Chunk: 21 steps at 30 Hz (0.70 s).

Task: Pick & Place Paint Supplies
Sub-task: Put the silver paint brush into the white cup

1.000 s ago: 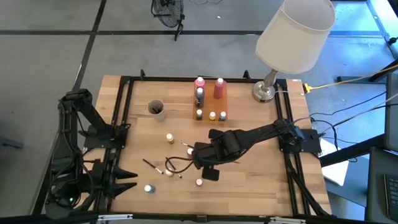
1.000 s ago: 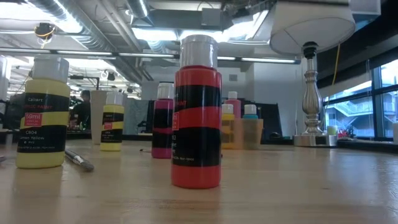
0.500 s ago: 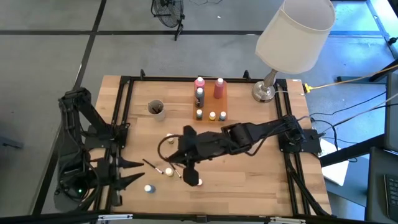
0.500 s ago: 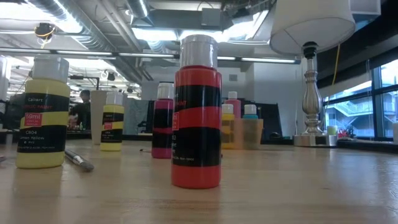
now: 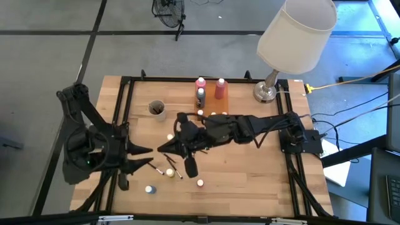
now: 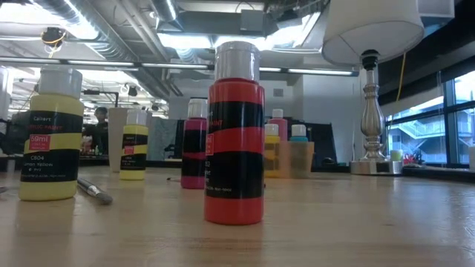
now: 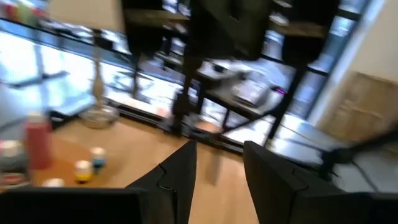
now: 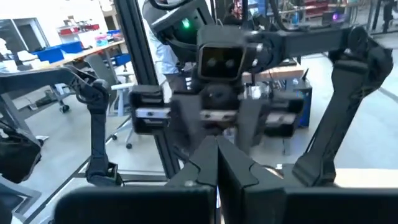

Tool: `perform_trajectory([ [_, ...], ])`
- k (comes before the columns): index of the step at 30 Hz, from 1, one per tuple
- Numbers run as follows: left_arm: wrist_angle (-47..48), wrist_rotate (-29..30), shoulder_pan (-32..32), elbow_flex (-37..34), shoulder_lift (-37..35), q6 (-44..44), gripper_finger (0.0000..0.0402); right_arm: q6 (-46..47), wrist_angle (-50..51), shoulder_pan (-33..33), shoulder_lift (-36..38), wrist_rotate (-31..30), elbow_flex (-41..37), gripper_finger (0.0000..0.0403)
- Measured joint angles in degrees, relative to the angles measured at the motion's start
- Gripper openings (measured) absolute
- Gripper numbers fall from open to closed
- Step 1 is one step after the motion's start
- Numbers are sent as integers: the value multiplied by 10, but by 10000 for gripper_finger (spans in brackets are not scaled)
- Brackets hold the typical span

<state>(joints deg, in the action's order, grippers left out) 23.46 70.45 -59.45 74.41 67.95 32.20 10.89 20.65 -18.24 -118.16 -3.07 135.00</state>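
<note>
Small paint bottles stand upright on the wooden table (image 5: 250,181): white-capped ones (image 5: 170,137) (image 5: 200,183), one of them blue. Thin dark brushes (image 5: 152,165) lie flat among them. In the low view a red bottle (image 6: 234,141) and a yellow one (image 6: 50,137) stand close by. My right gripper (image 5: 160,149) is shut and level above the table's middle left, pointing at the left arm, with nothing seen in it (image 8: 217,165). My left gripper (image 5: 145,156) faces it from the left edge, open and holding nothing (image 7: 217,171).
At the far middle stand pink bottles (image 5: 220,89), a dark bottle (image 5: 200,97) and small capped ones (image 5: 213,115). A cup (image 5: 156,109) stands far left. A white-shaded lamp (image 5: 297,34) on a metal base (image 5: 265,94) is at the far right.
My right gripper has risen, tipped from pointing down to level, and swung toward the table's left edge, staying shut. My left gripper has lifted, rolled, and come in from the near left corner toward the right gripper. Bottles and brushes have kept still.
</note>
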Motion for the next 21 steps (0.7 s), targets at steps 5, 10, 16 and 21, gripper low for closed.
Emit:
perform_trajectory([
  [5,-5,-61,16,0,-1,-21,127,-12,-3,14,2,25,0,0],
  [10,-5,-59,32,0,11,-129,127,-13,-3,21,2,39,0,0],
  [16,-12,-62,69,0,21,-169,128,-18,1,22,2,51,0,0],
  [21,-24,-87,100,0,23,-150,128,-18,10,22,2,53,0,0],
])
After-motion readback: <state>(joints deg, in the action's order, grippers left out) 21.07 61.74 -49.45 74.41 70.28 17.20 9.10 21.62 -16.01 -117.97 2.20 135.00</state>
